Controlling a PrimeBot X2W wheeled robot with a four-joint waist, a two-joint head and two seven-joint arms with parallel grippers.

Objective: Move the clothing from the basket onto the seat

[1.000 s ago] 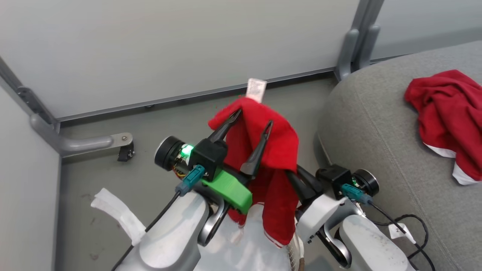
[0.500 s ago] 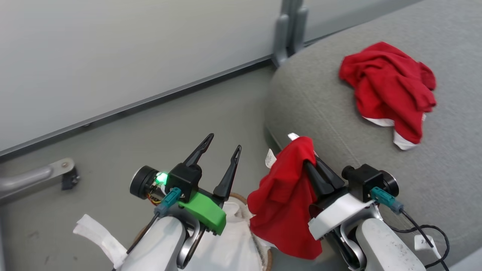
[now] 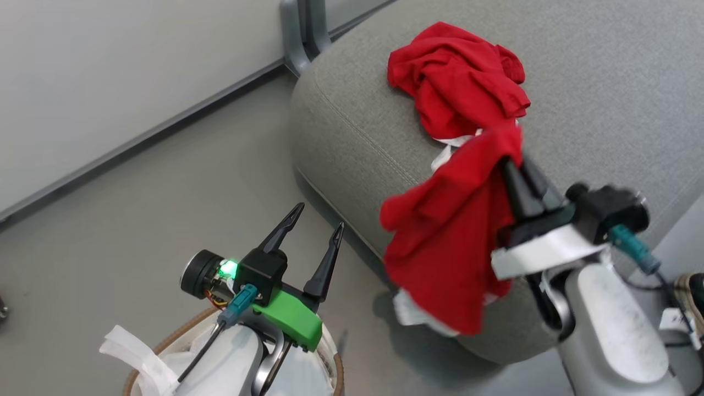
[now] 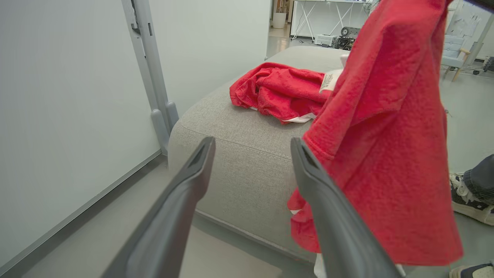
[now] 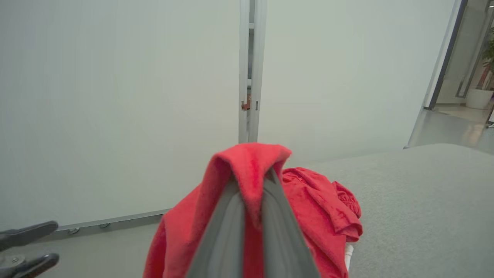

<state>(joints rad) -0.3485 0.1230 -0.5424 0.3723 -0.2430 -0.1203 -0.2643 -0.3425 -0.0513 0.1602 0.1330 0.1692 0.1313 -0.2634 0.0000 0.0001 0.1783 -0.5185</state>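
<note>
My right gripper (image 3: pixel 507 160) is shut on a red garment (image 3: pixel 448 242), which hangs off the front edge of the grey seat (image 3: pixel 605 82) with its white hem low. In the right wrist view the fabric (image 5: pixel 247 162) drapes over the closed fingertips. A second crumpled red garment (image 3: pixel 456 82) lies on top of the seat. Over the basket, whose brown rim (image 3: pixel 336 377) shows at the bottom left, my left gripper (image 3: pixel 318 217) stands open with nothing in it. From the left wrist, the hanging garment (image 4: pixel 386 154) is just right of my open left gripper (image 4: pixel 252 142).
A glossy white sheet (image 3: pixel 165 368) fills the basket under my left arm. Pale wall panels with a grey post (image 3: pixel 300 33) stand behind the seat, with grey floor (image 3: pixel 165 209) between. A person's shoe (image 4: pixel 471 197) rests on the floor to the right of the seat.
The head camera has swung right. My right gripper carried the red garment away from the left gripper's fingers, up and across to the seat's edge. The left gripper stays open over the basket.
</note>
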